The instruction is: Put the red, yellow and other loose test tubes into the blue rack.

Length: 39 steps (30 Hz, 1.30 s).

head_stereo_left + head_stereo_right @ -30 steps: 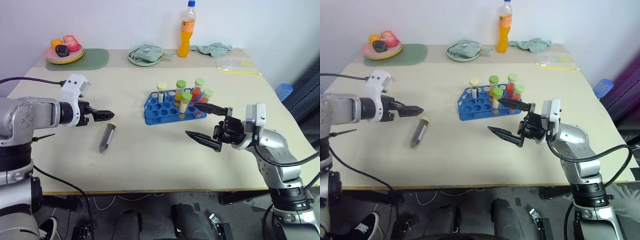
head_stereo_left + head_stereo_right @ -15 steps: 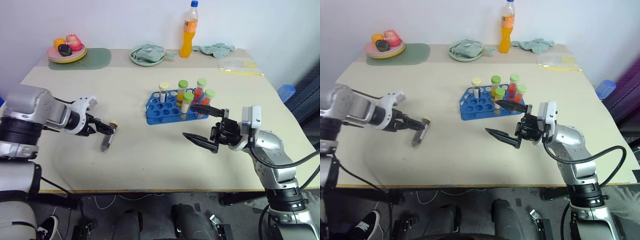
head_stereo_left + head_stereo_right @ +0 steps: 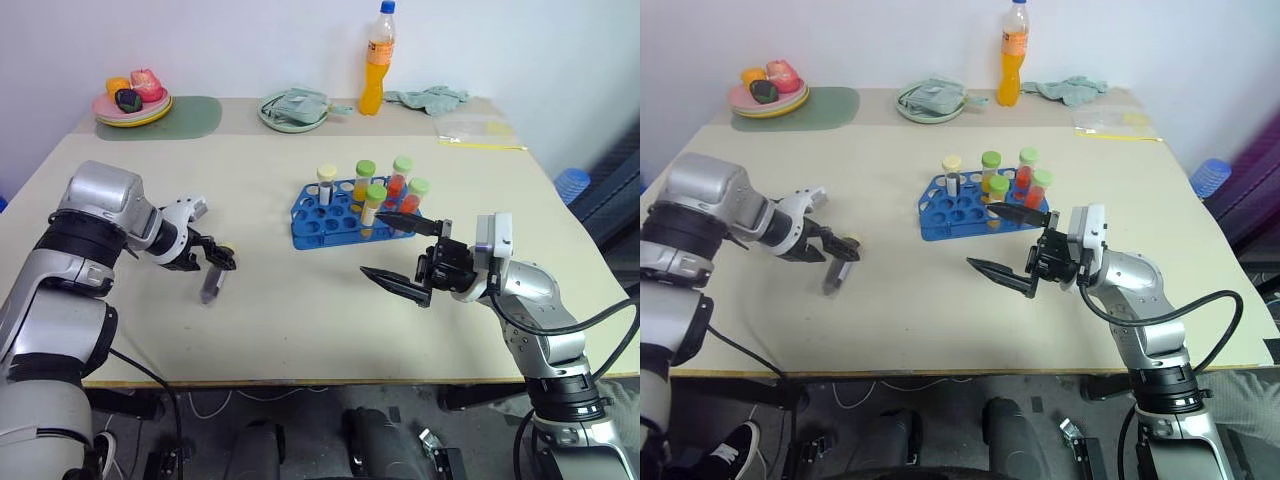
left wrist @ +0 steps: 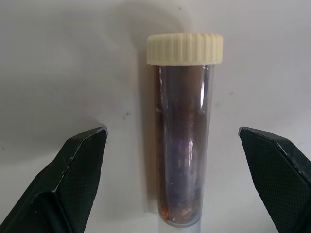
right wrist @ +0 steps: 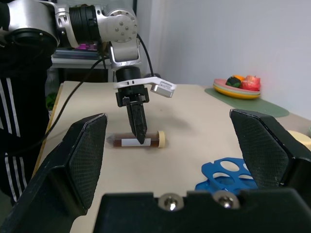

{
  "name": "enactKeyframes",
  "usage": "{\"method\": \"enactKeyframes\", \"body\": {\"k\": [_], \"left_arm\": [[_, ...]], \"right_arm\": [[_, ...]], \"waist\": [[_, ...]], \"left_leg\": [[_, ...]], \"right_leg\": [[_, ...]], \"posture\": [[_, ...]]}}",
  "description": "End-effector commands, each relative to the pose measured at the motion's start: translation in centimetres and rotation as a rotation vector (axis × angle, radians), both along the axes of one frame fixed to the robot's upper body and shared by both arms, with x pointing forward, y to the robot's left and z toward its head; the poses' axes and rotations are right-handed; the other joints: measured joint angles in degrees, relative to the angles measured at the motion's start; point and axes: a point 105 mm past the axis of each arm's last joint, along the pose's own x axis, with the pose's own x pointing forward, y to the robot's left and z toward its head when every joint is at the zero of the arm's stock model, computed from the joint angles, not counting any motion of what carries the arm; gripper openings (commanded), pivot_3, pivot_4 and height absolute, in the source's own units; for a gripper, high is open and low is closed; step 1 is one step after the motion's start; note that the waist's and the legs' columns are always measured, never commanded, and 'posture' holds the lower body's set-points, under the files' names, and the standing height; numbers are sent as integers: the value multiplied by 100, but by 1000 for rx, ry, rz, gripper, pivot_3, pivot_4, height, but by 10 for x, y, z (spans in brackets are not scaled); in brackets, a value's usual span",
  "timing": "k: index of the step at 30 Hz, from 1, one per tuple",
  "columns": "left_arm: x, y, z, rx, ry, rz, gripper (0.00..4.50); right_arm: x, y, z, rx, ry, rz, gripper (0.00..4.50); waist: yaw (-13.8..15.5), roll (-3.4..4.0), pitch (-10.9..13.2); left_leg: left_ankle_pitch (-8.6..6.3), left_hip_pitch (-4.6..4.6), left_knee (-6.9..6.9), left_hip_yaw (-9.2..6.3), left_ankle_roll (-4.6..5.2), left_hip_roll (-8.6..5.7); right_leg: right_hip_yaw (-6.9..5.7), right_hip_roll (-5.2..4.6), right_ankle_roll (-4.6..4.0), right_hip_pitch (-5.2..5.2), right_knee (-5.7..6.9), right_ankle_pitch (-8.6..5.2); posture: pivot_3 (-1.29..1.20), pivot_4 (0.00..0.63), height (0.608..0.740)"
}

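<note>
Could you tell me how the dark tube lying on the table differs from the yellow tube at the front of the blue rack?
The dark tube lies flat on the table, between the open left gripper fingers; the yellow tube stands upright in the blue rack. The dark tube has a cream cap and brownish-dark contents; the yellow tube has a green cap and yellow liquid. Both are clear screw-cap tubes.

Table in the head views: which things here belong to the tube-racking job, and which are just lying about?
Job:
- dark tube with cream cap, lying flat between the open left gripper's fingers
- blue rack, five capped tubes already standing in it
- open right gripper, empty

Lying about:
- orange bottle
- plate of toy food
- green mat
- green plate with cloth
- crumpled cloth
- plastic bag
</note>
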Motion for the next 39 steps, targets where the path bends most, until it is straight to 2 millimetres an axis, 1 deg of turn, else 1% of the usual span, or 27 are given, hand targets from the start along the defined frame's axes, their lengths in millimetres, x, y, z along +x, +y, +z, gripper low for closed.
{"method": "enactKeyframes", "body": {"k": [1, 2, 5, 7, 9, 11, 13, 16, 18, 19, 20, 21, 22, 23, 24, 25, 27, 29, 32, 34, 37, 39], "left_arm": [[5, -3, -3, 11, -7, -16, 4500], [4, -5, -6, 6, 5, -23, 4500], [4, -8, -13, 6, 15, -34, 3671], [4, -8, -14, 5, 15, -37, 2721], [5, -9, -14, 1, 8, -38, 1656], [6, -9, -13, 0, -6, -46, 815], [3, -11, -11, -40, 10, -19, 758], [8, -3, -6, 6, -106, -48, 758], [16, -4, 10, -23, -262, -43, 758], [17, -4, 16, -30, -314, -34, 758], [19, -9, 29, -67, -421, -54, 758], [20, -18, 44, -132, -569, -75, 758], [18, -31, 65, -198, -796, -149, 758], [11, -39, 81, -280, -974, -186, 758], [3, -41, 86, -302, -1078, -202, 758], [-3, -43, 87, -308, -1147, -224, 758], [-10, -46, 87, -276, -1278, -263, 758], [-16, -56, 86, -283, -1384, -334, 758], [-8, -63, 82, -271, -1495, -323, 758], [3, -71, 77, -197, -1573, -330, 758], [17, -86, 70, -155, -1636, -348, 758], [20, -102, 65, -160, -1669, -399, 758]], "right_arm": [[1, 0, 11, 15, -54, -3, 4452], [1, 0, 12, 16, -55, -3, 4452], [-1, 2, 12, 17, -56, -3, 4500], [-1, 1, 11, 15, -57, -7, 4500], [-1, 1, 10, 9, -56, -10, 4500], [-2, 0, 9, 2, -58, -13, 4500], [-1, 0, 8, -1, -59, -18, 4500], [-2, 0, 8, 3, -56, -24, 4500], [-2, -1, 8, 3, -54, -30, 4500], [-3, -2, 8, 4, -51, -33, 4500], [-3, -2, 7, 2, -53, -38, 4500], [-3, -3, 8, 6, -52, -48, 4500], [-3, -4, 8, 6, -54, -55, 4500], [-2, -5, 8, 8, -54, -63, 4500], [-1, -6, 8, 14, -54, -73, 4500], [-1, -6, 8, 17, -55, -79, 4500], [-1, -7, 8, 13, -58, -83, 4500], [0, -9, 7, 4, -62, -88, 4500], [4, -11, 9, 10, -68, -110, 4500], [6, -12, 12, 15, -77, -124, 4500], [8, -13, 14, 17, -90, -145, 4500], [9, -14, 15, 23, -92, -162, 4500]], "waist": [[11, 5, -3], [15, 8, -5], [28, 14, -8], [45, 14, -8], [76, 14, -8], [94, 14, -8], [99, 14, -8], [96, 15, -8], [103, 16, -7], [106, 16, -7], [109, 15, -7], [115, 16, -6], [129, 16, -6], [141, 14, -5], [151, 14, -6], [152, 14, -6], [151, 14, -6], [148, 15, -6], [168, 15, -6], [161, 14, -6], [154, 14, -6], [152, 14, -6]], "left_leg": [[0, 1, 1, 0, 0, 0], [0, 5, 2, 0, 0, -1], [0, 8, 3, -1, 0, -1], [0, 7, 5, 0, 0, -1], [0, 5, 7, 0, 0, -1], [0, 5, 7, 0, 0, -1], [0, 6, 6, 0, 0, 0], [0, 6, 6, 0, 0, 0], [0, 7, 5, -1, 0, 2], [0, 6, 6, -2, 0, 3], [0, 6, 8, -2, 0, 4], [0, 4, 10, -4, 0, 4], [1, 3, 12, -4, -1, 4], [1, 1, 13, -3, -2, 6], [2, -3, 13, -2, -6, 9], [4, -4, 12, 3, -12, 10], [4, -3, 10, 7, -14, 3], [5, 5, 9, 9, -15, -1], [5, 7, 15, 7, -14, -3], [5, 6, 17, 8, -14, -5], [5, 5, 19, 8, -13, -6], [3, 2, 18, 7, -10, -6]], "right_leg": [[0, 0, 0, 1, 0, 0], [0, 0, 0, 6, 0, 0], [0, 0, 0, 9, 2, 0], [0, 0, 0, 9, 2, 0], [0, -1, 1, 9, 1, 0], [0, -1, 1, 9, 1, 0], [0, 0, 1, 8, 2, 0], [1, -2, 1, 8, 2, 0], [1, -1, 1, 8, 4, 0], [0, -2, 0, 7, 6, 0], [0, -2, 0, 7, 8, 1], [-1, -2, 0, 7, 8, 1], [-1, -5, 0, 6, 8, 1], [-3, -11, 0, 6, 6, 1], [-5, -18, -1, 6, 5, 2], [-5, -26, -2, 5, 2, 3], [-4, -35, -2, 6, -1, 3], [-3, -31, -3, 10, -2, 4], [-3, -25, -5, 20, -7, 3], [-1, -23, -5, 21, -11, 3], [-1, -18, -3, 21, -11, 4], [0, -16, -1, 21, -12, 5]], "posture": [[0, 150, 740], [0, 150, 740], [0, 150, 740], [0, 150, 740], [0, 150, 740], [0, 150, 740], [0, 150, 740], [0, 150, 740], [0, 150, 740], [0, 150, 740], [0, 150, 740], [0, 150, 740], [0, 150, 740], [0, 150, 740], [0, 150, 740], [0, 150, 740], [0, 150, 740], [0, 150, 740], [0, 150, 740], [0, 150, 740], [0, 150, 740], [0, 150, 740]]}}
